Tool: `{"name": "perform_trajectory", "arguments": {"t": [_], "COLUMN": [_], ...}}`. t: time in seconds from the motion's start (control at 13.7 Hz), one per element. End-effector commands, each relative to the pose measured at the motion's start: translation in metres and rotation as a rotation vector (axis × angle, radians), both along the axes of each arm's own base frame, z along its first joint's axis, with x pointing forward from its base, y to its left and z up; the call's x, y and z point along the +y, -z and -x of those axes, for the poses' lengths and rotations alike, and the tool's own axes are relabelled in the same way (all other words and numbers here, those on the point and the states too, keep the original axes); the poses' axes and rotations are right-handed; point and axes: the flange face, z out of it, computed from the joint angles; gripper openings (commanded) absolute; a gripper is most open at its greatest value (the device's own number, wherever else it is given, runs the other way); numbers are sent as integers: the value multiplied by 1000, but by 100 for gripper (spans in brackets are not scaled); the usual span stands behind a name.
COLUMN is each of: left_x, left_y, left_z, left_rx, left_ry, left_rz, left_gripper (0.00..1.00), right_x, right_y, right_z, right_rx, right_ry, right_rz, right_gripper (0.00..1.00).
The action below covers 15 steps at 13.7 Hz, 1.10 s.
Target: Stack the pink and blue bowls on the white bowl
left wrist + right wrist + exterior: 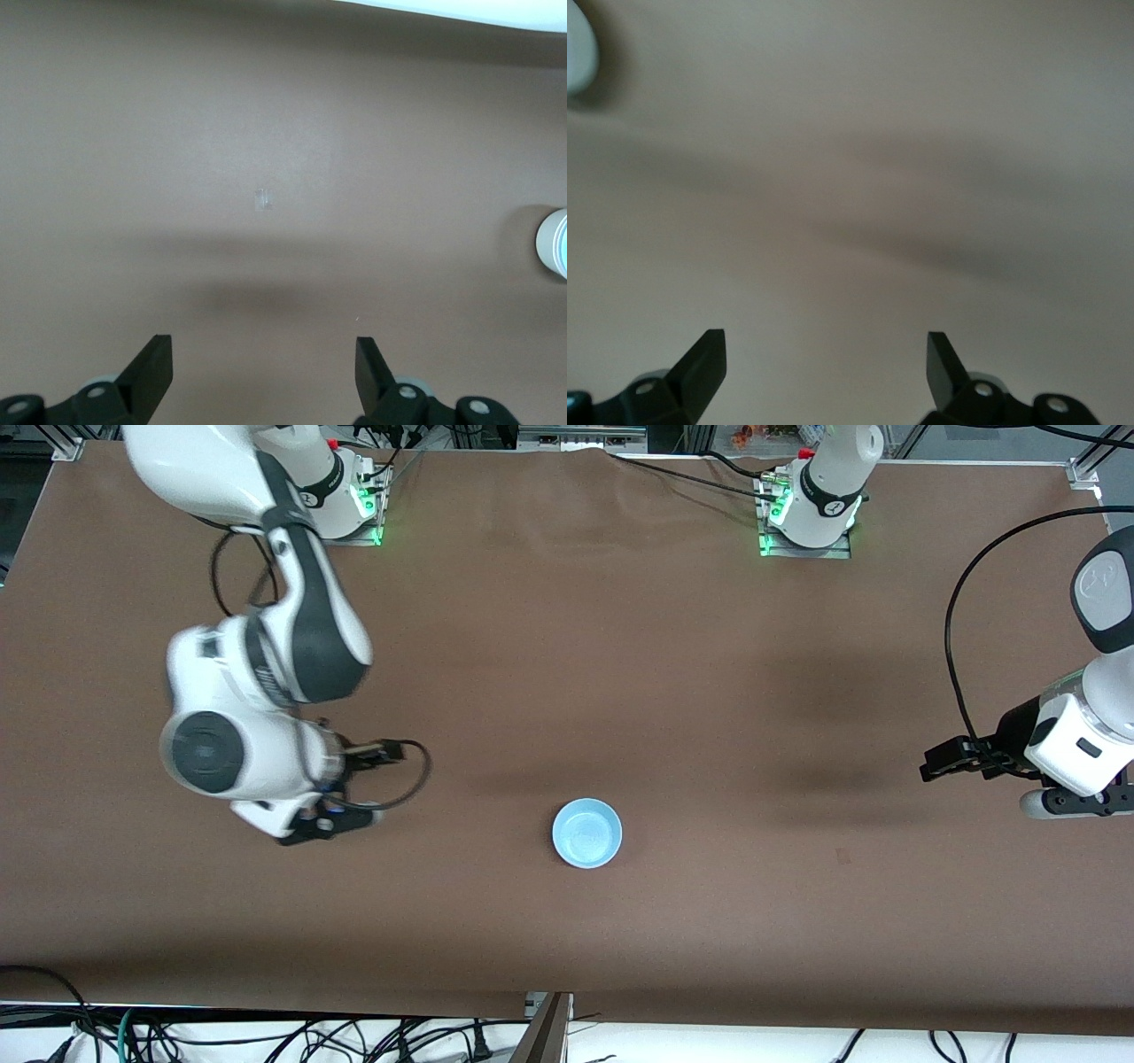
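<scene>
Well apart: blue bowl (upright), right pincer

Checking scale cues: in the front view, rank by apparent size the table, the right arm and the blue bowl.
1. Table: largest, fills most of the view.
2. Right arm: raised nearer the camera, so it looks bigger than it is.
3. Blue bowl: smallest.

The front camera looks steeply down from high across the surface. Each wrist camera looks down past its own tool at bare surface; all three catch the blue bowl.
</scene>
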Motion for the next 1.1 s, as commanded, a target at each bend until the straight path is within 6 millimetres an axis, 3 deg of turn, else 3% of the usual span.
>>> {"name": "perform_trajectory", "arguments": {"t": [0.0,0.22,0.29,0.37,0.44,0.58,0.8,1.02], "left_x": [4,-1,-5,-5,-5,-5,-7,-7], "left_y": [0,4,7,11,9,10,8,8], "left_z": [7,10,12,15,18,21,21,22], "left_rx": [-17,-39,-46,-49,-53,-49,-53,-50], "left_ry": [50,88,93,91,90,89,90,90], "left_rz": [-22,-107,-107,-108,-110,-110,-110,-110], "left_gripper": [94,95,96,97,97,100,100,100], "right_x": [-43,-118,-134,-153,-173,-187,-184,-183], "right_y": [-65,-141,-164,-178,-180,-182,-191,-188], "right_z": [22,61,71,80,85,91,116,120], "right_rx": [11,-53,-100,-122,-122,-111,-102,-88], "right_ry": [17,89,108,137,166,147,110,119], "right_rz": [9,28,12,10,11,88,137,121], "right_gripper": [100,100,100,100,100,100,100,100]}}
